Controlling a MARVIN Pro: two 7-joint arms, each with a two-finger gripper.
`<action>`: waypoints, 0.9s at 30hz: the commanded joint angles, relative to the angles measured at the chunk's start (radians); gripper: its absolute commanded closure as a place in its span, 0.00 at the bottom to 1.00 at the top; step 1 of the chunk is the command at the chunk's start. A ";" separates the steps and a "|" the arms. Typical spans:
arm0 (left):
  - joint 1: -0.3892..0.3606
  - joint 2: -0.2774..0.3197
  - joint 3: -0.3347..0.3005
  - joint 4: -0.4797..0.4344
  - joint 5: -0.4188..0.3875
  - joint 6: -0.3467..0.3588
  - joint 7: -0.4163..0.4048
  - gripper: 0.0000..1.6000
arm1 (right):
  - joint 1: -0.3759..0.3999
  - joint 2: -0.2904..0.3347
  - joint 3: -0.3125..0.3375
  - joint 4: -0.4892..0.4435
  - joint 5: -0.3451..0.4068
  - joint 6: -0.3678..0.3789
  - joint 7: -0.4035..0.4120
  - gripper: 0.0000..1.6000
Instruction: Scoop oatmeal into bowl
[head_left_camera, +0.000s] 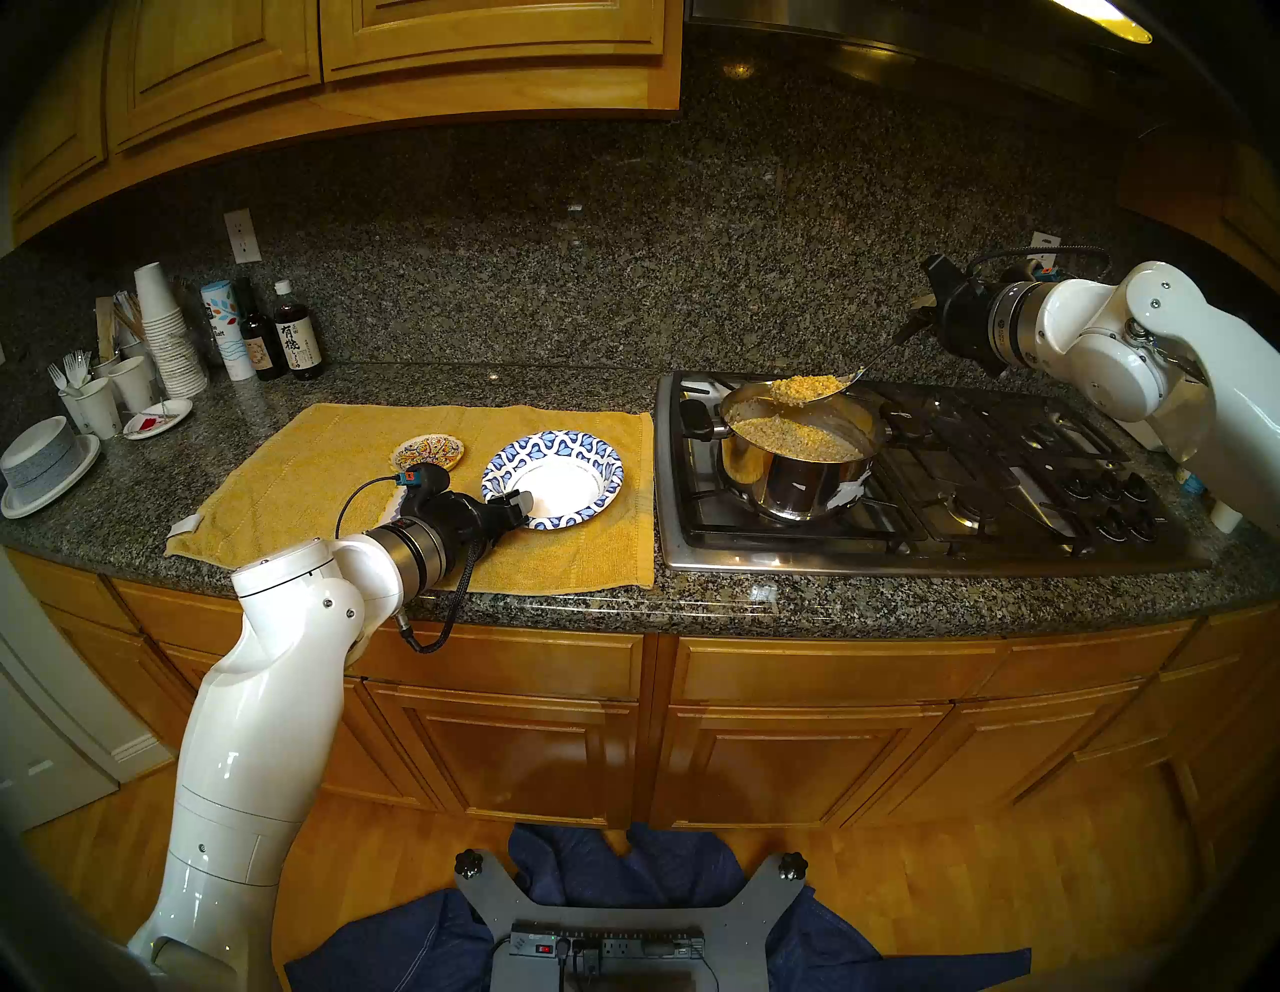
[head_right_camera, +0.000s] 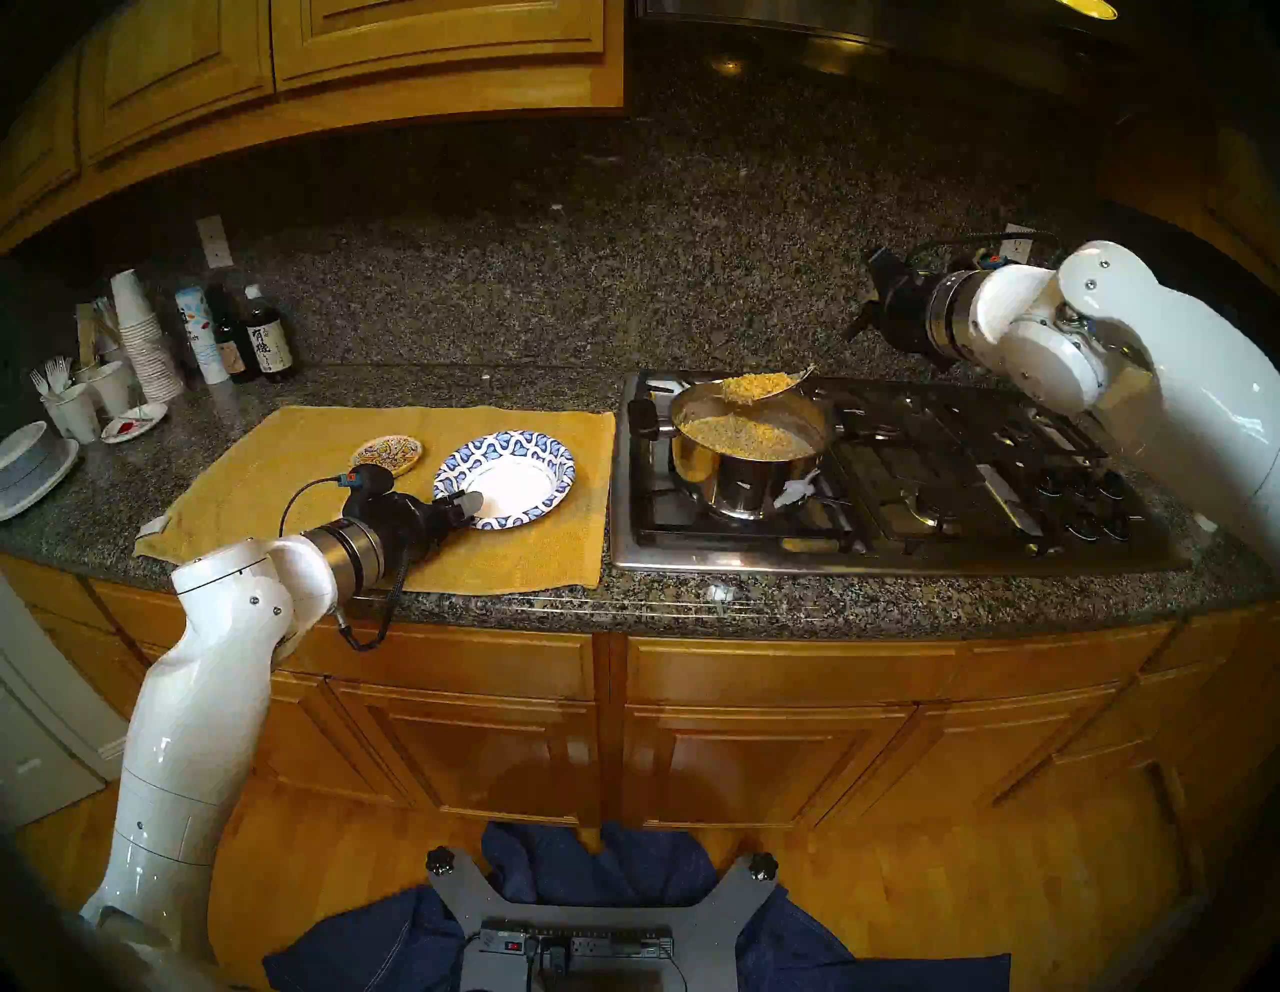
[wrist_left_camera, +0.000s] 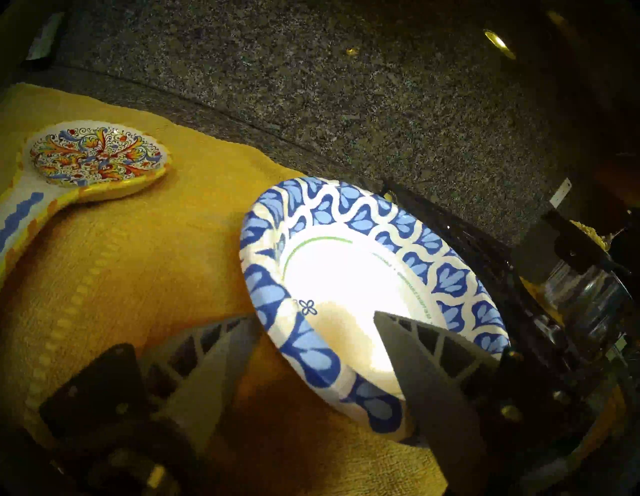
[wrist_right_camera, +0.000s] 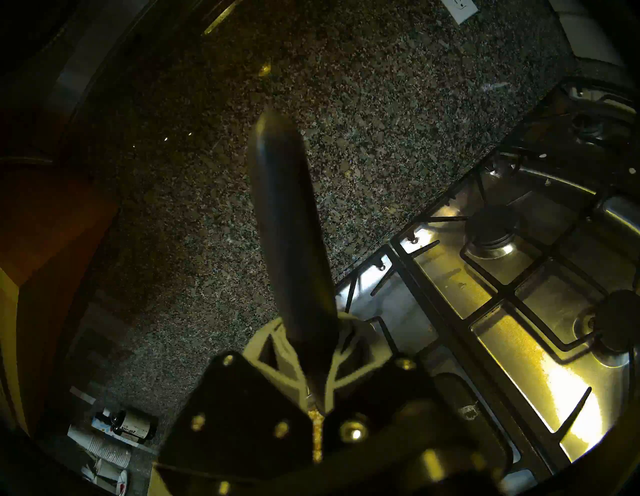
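The blue-and-white patterned paper bowl (head_left_camera: 554, 478) (wrist_left_camera: 346, 277) lies empty on a yellow towel (head_left_camera: 325, 471). My left gripper (head_left_camera: 516, 502) (wrist_left_camera: 317, 317) is open at the bowl's near-left rim, one finger outside the rim and one over the white centre. My right gripper (head_left_camera: 921, 319) (wrist_right_camera: 311, 332) is shut on the black handle of a metal spoon (head_left_camera: 876, 360) (wrist_right_camera: 287, 225). The spoon carries a heap of oatmeal (head_left_camera: 796, 388) just above a steel pot (head_left_camera: 796, 488) on the stove. More oatmeal (head_left_camera: 796, 433) fills the pot.
A multicoloured spoon rest (head_left_camera: 428, 452) (wrist_left_camera: 97, 156) lies on the towel left of the bowl. The gas stove (head_left_camera: 1004, 471) has raised grates and knobs at its right. Bottles (head_left_camera: 298, 339), paper cups (head_left_camera: 170, 332) and stacked bowls (head_left_camera: 41, 457) crowd the counter's far left.
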 joint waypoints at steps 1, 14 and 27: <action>-0.036 0.002 -0.003 -0.021 0.006 -0.022 -0.011 0.40 | 0.041 -0.001 0.039 -0.003 -0.008 -0.008 0.017 1.00; -0.032 -0.002 -0.007 -0.022 0.011 -0.030 -0.011 0.67 | 0.041 -0.001 0.039 -0.003 -0.009 -0.008 0.017 1.00; -0.041 -0.012 -0.034 -0.066 -0.007 -0.013 0.007 1.00 | 0.041 -0.001 0.039 -0.003 -0.008 -0.008 0.016 1.00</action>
